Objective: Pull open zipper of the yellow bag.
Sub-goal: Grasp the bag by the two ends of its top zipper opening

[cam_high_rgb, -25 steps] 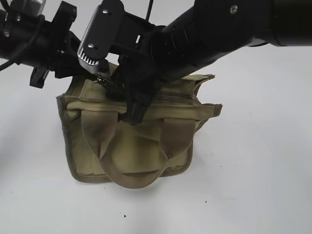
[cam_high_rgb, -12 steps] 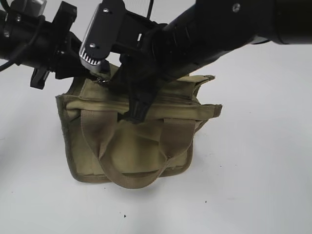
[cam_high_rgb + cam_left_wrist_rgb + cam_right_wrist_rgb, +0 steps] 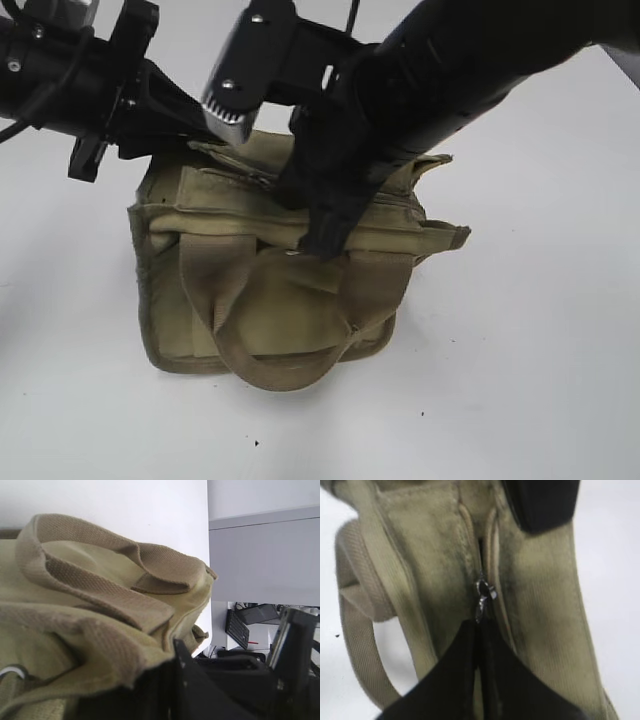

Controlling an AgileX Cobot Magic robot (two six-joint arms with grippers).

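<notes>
- My right gripper (image 3: 479,630) and its arm cover the yellow bag (image 3: 270,310) top; no room there.
- Left gripper (image 3: 185,130) blocks the back-left corner.
- Handle loop (image 3: 275,365) hangs across the front.
- I see bare white table (image 3: 540,380) right and front.

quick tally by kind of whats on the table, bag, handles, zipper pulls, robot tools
yellow bag: 1
webbing handles: 2
zipper pull tab: 1
robot tools: 2, left tool and right tool
total: 6

A plain white table (image 3: 520,380) fills the scene; beyond its edge stand a grey wall (image 3: 265,555) and a dark keyboard (image 3: 236,629).
</notes>
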